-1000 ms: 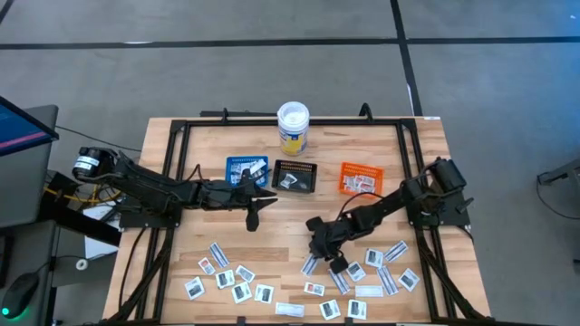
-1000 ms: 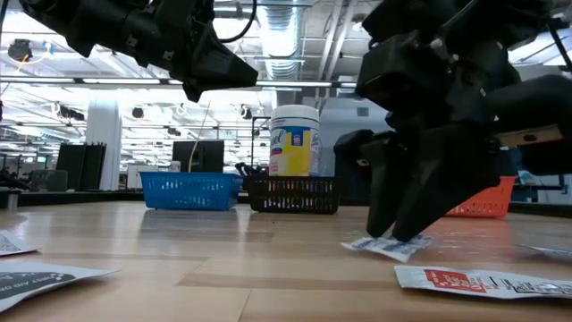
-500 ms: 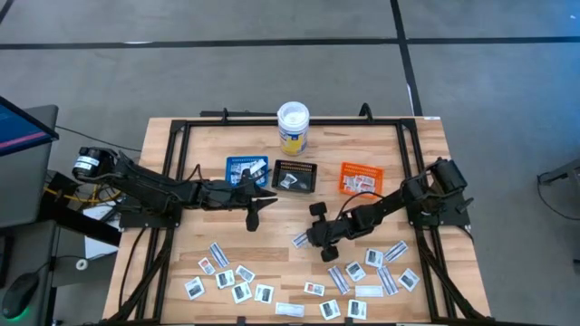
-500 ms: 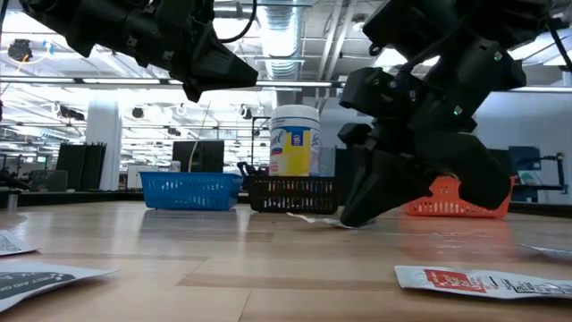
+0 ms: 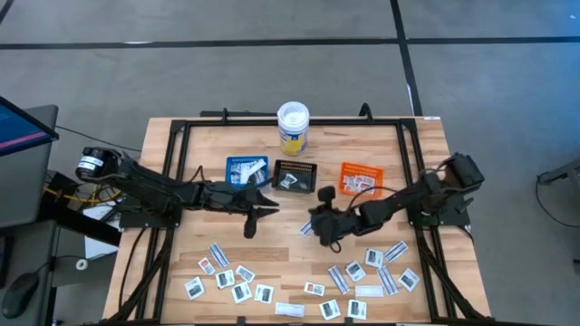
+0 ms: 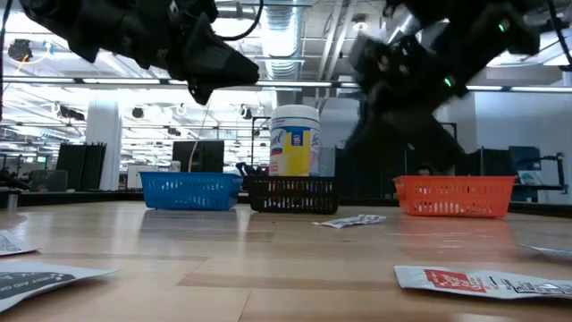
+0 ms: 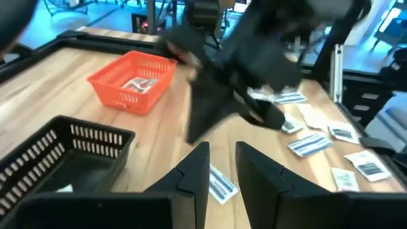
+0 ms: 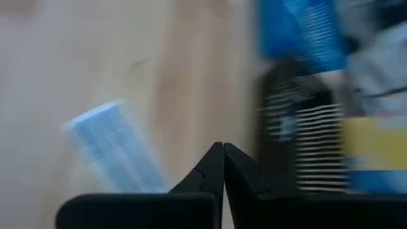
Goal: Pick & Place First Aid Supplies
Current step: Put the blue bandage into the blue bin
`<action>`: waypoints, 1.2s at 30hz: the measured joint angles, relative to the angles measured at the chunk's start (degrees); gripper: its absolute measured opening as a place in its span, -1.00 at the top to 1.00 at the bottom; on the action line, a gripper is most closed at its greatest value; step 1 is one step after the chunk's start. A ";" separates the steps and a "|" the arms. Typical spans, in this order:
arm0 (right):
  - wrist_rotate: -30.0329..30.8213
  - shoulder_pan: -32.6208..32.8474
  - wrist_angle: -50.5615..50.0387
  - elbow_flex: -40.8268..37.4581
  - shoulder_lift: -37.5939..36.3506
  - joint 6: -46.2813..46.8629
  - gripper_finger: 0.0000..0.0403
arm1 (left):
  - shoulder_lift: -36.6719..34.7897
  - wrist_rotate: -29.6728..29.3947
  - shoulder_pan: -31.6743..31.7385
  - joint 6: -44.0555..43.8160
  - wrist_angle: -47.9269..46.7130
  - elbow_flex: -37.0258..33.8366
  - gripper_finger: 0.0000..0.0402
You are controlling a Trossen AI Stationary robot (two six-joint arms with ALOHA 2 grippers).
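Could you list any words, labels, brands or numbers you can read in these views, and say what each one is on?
None can be read.
Yellow-labelled tub: printing on the label, too blurred.
Red-marked packet: red patch and dark lines, too small.
Packets on the table: dark marks only.

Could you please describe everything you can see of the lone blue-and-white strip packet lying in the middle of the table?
The strip packet is a narrow, flat paper packet, white with blue print. It lies flat on the bare wood, apart from the other packets and short of the black tray. The shut right gripper is just beside it, above the table, holding nothing.
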 joint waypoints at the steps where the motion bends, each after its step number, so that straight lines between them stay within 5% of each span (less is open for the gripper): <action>1: 2.02 -0.20 -0.04 0.01 -1.12 -0.39 0.99 | 0.78 -0.10 0.02 0.70 0.62 -0.01 0.60; 3: 2.72 -0.63 -0.55 -0.08 -2.90 -0.23 0.99 | 2.82 -0.13 0.07 1.75 3.12 -0.02 0.59; 10: -12.48 -3.00 -8.25 -0.03 -5.84 14.26 0.94 | 6.57 -0.13 1.88 2.12 5.82 0.00 0.51; 21: -20.68 -9.48 -9.70 0.03 2.65 28.70 0.52 | 6.57 -0.12 2.78 0.47 7.37 0.00 0.48; 36: -26.74 -10.75 -11.77 0.18 -1.87 37.29 0.21 | 6.56 -0.12 2.78 -2.42 7.41 0.00 0.48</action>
